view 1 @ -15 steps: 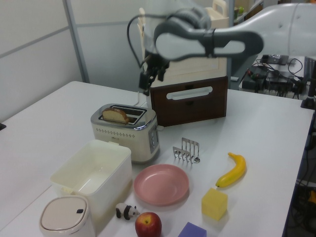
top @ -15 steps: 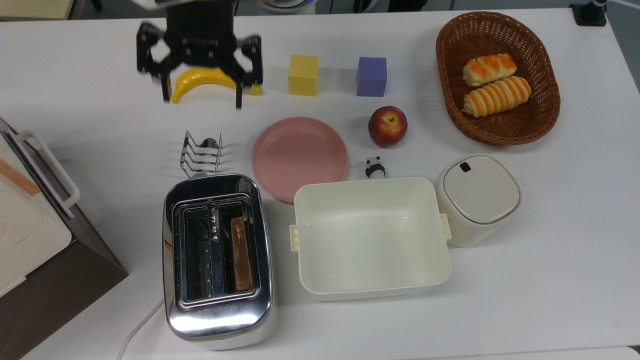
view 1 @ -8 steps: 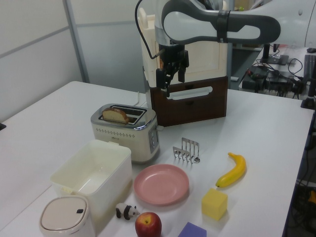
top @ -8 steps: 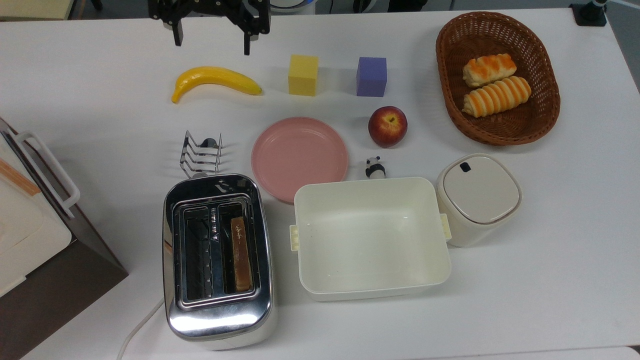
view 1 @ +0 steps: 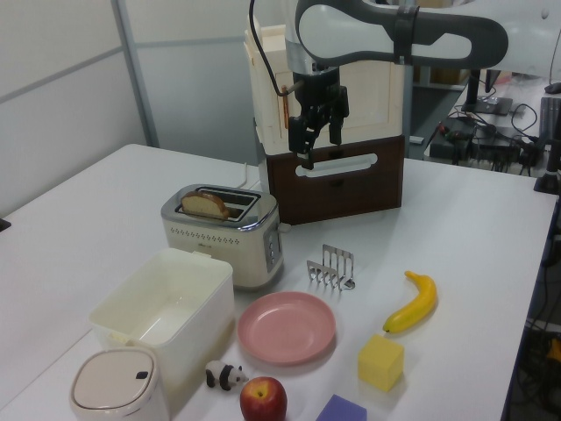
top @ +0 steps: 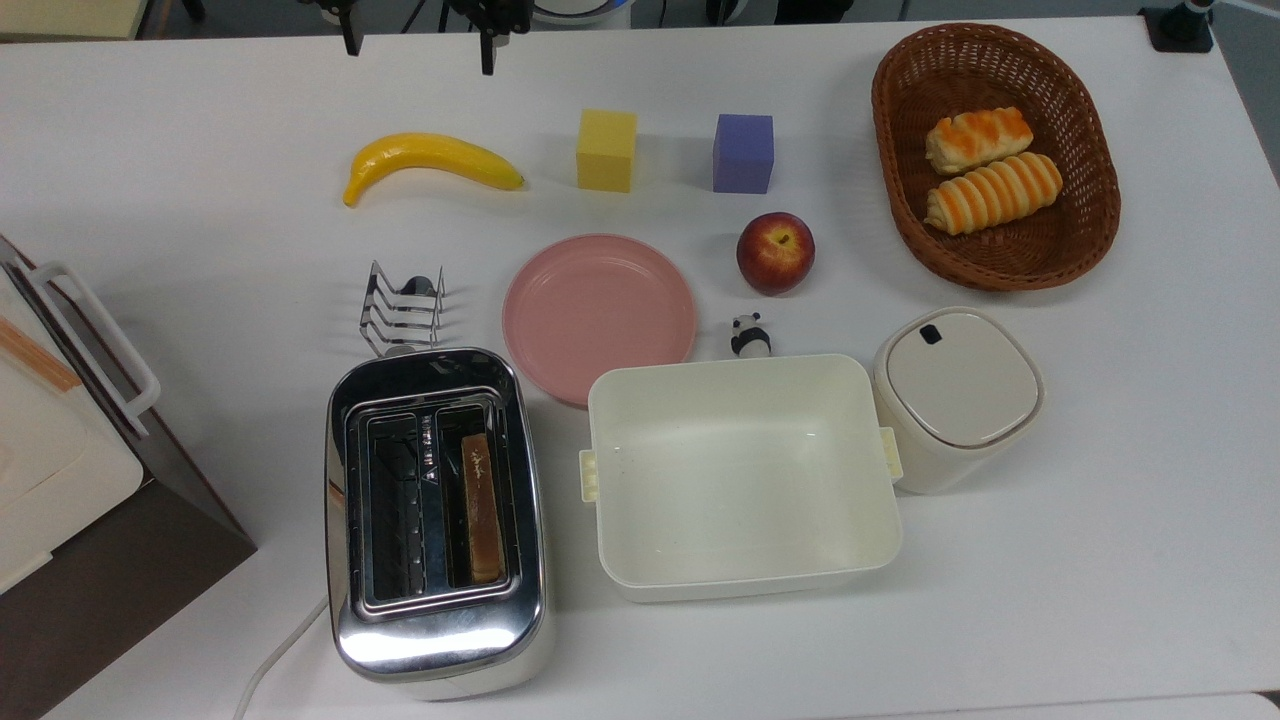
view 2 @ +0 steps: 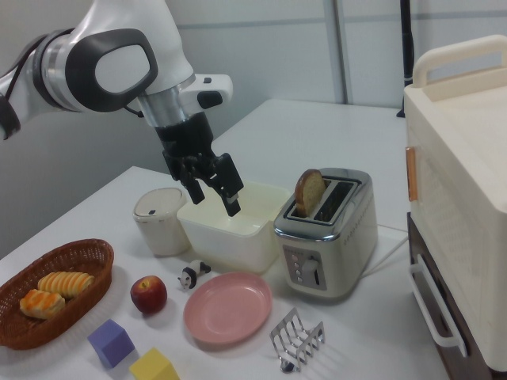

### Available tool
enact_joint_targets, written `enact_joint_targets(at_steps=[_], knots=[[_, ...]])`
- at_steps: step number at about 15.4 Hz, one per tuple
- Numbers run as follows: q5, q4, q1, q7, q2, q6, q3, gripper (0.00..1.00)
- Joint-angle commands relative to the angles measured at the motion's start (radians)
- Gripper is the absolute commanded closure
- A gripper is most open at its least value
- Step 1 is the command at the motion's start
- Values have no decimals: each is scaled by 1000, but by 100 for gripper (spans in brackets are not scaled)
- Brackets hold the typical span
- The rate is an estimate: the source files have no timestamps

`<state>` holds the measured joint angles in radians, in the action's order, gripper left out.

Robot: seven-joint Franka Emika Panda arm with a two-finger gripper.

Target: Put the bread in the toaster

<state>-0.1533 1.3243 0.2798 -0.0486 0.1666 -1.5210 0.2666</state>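
The chrome toaster stands near the table's front in the top view. The bread stands on edge in the slot on the top view's right, and its crust top pokes out in the left view and in the right view. My gripper is open with nothing between its fingers, at the far edge of the table beyond the banana. In the left view the gripper hangs high above the table, well apart from the toaster. The right view shows the gripper to the left of the toaster.
A banana, a yellow cube, a purple cube, an apple, a pink plate and a wire rack lie mid-table. A cream tub, a lidded canister and a basket of rolls sit on the top view's right.
My open gripper has moved from above the banana toward the table's far edge, rising as it went. The bread has stayed in the toaster slot.
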Motion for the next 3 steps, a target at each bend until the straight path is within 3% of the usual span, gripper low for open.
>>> enact_joint_targets(at_steps=[1, 3], knots=[[21, 30, 2, -10, -30, 18, -4, 0], [20, 30, 3, -10, -27, 16, -4, 0]])
